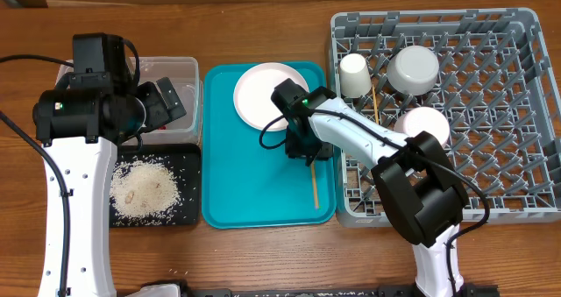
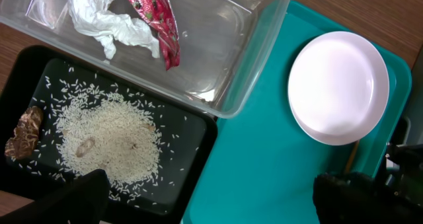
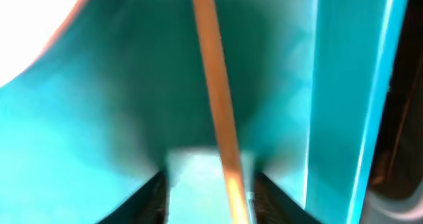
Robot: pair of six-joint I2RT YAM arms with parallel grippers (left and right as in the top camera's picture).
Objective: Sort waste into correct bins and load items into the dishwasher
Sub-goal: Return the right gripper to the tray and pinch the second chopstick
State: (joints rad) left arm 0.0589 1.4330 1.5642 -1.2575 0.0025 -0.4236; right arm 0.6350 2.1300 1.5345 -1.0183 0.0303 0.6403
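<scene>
Wooden chopstick (image 1: 316,187), lying right of plate (image 1: 267,95) on teal tray (image 1: 254,192), straddled by right hand (image 1: 305,150), fingers (image 3: 264,204) parted, for lifting into dishwasher (image 1: 491,192).

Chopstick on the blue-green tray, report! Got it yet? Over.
Left fingers open, empty. Right fingers open, straddling chopstick on teal tray, not gripped yet. Plate close by, nothing blocking.

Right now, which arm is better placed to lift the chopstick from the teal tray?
Right: the right gripper straddles the chopstick; the left gripper is away by the clear tub.
</scene>
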